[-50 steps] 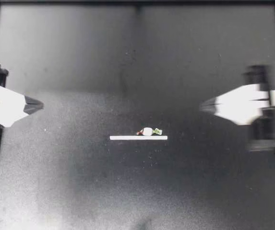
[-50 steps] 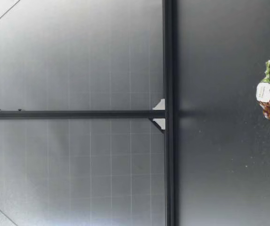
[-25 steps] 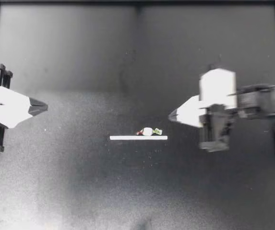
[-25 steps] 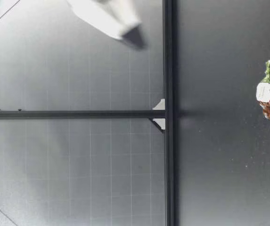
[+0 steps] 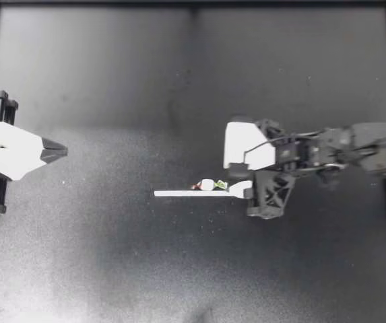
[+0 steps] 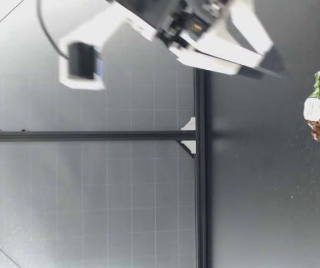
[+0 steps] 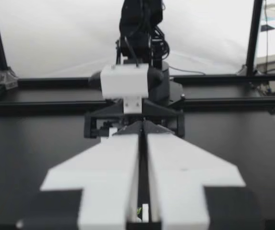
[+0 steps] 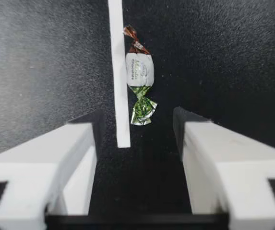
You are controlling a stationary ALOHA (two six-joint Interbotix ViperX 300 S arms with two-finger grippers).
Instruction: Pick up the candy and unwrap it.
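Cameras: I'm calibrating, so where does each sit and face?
Top view: above the table, facing down; my left gripper and my right gripper show.
Low view: table height, facing across; my right gripper shows near the candy.
Left wrist view: left arm, facing my right arm over its shut gripper.
Right wrist view: right arm, facing the candy past its open gripper.
Shared: candy in top, low, right wrist.

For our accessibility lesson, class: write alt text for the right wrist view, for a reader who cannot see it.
A wrapped candy lies on the black table just ahead of my right gripper, whose white fingers stand open. Its green twisted end points toward the gripper, and a white strip lies alongside it.
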